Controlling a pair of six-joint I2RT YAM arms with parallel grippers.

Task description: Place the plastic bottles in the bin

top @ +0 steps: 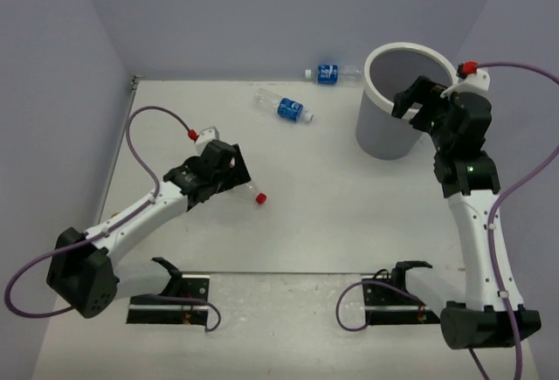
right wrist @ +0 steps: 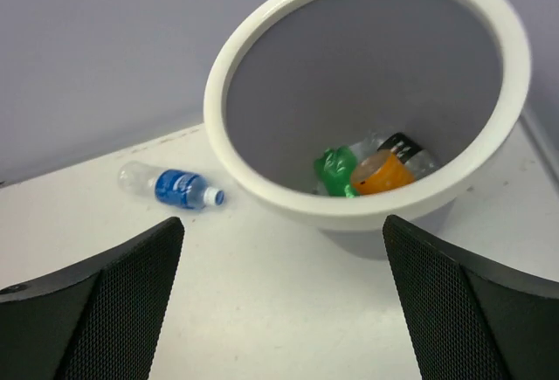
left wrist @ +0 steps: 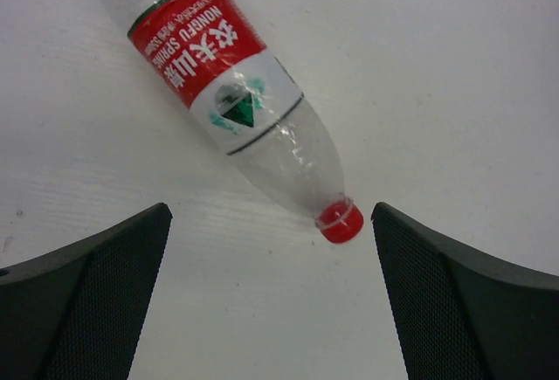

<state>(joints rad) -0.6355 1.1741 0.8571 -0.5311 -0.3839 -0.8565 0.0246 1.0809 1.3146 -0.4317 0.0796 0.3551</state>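
- Left gripper (left wrist: 271, 214): jaws spread wide, holding nothing, the red cap (left wrist: 340, 221) between them.
- Red-labelled bottle (left wrist: 218, 83): lying flat, running to the upper left. It seems empty, so we judge it light, thin-walled and prone to roll; grip across the labelled middle.
- Right gripper (right wrist: 281, 223): open, empty, facing the bin (right wrist: 367, 210).
- Two blue-labelled bottles (top: 286, 107) (top: 328, 73): on the table (top: 349, 214), upper centre.

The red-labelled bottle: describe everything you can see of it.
The red-labelled bottle is clear, crinkled plastic, seemingly empty, with a red-and-white label, a green triangle logo and a red cap screwed on. It lies on its side on the white table, cap pointing toward the open left end effector, which is not touching it.
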